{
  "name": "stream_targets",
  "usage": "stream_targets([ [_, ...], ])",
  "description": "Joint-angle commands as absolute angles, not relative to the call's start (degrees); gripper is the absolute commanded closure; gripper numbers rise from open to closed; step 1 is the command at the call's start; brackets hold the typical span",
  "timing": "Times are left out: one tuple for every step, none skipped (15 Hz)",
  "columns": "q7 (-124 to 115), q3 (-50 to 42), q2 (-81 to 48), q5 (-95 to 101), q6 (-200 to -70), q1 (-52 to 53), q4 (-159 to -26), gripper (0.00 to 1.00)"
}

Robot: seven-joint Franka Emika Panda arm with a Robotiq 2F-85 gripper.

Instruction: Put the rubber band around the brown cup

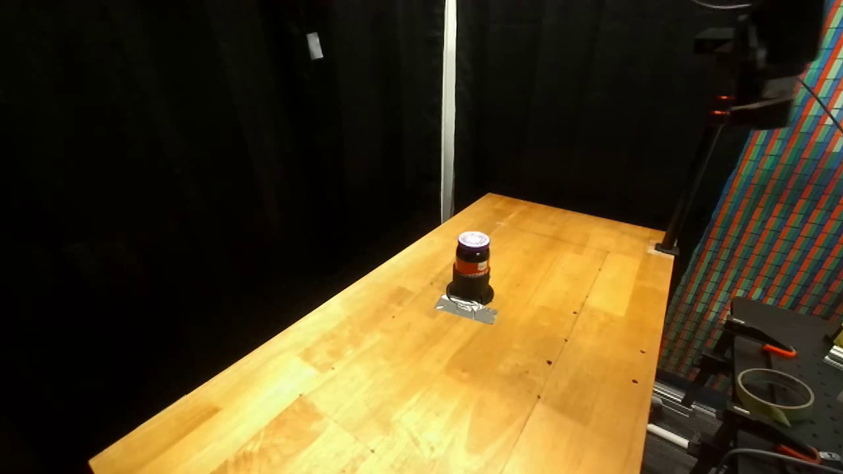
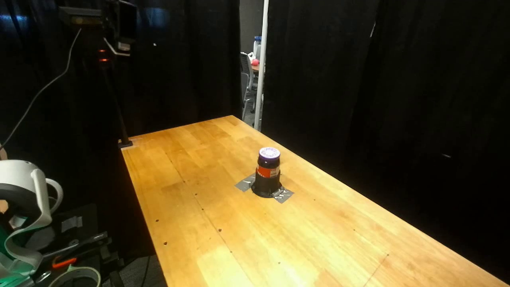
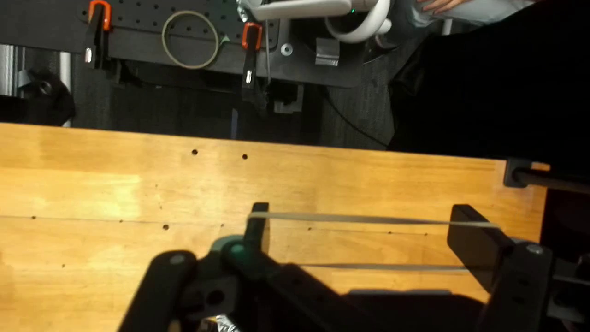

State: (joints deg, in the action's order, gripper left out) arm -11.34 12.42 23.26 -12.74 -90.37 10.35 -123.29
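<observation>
The brown cup (image 1: 469, 270) stands upright on the wooden table. It shows in both exterior views (image 2: 267, 173), dark with an orange-red stripe and a white and purple top. Its black foot is held by silver tape. My gripper (image 3: 362, 211) is open in the wrist view, with its fingers wide apart above the table. The pale rubber band (image 3: 350, 218) is stretched around both fingers, its two strands crossing the gap. The cup does not show in the wrist view; a bit of silver tape shows at the bottom edge. I cannot make out the gripper in the exterior views.
The wooden table (image 1: 421, 395) has a black pole (image 1: 685, 191) at one corner, carrying dark equipment up high. Beside the table, a black side bench (image 3: 152, 46) holds a tape roll (image 3: 190, 39), orange clamps (image 3: 251, 37) and a white headset (image 2: 24, 183). A person's hand (image 3: 440, 4) shows at the top edge.
</observation>
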Motion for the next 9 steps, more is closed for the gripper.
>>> stream_targets([
  [-17.46,14.95,9.81,-5.27,-95.9,7.67,-112.92,0.0],
  [-18.52,14.75,6.55,-3.44,-97.8,7.53,-110.75,0.0],
  [-19.62,14.41,3.5,-1.19,-100.86,7.42,-109.1,0.0],
  [-20.72,13.92,0.26,1.09,-103.28,7.47,-106.92,0.0],
  [-21.61,13.27,-2.95,3.49,-106.07,7.55,-104.84,0.0],
  [-21.3,12.41,-6.47,5.11,-107.45,7.74,-102.16,0.0],
  [-21.26,11.41,-9.66,6.86,-110.14,7.91,-100.08,0.0],
  [-20.78,10.44,-12.66,7.52,-111.56,8.12,-97.74,0.0],
  [-20.97,9.45,-14.9,8.42,-112.63,8.41,-96.11,0.0],
])
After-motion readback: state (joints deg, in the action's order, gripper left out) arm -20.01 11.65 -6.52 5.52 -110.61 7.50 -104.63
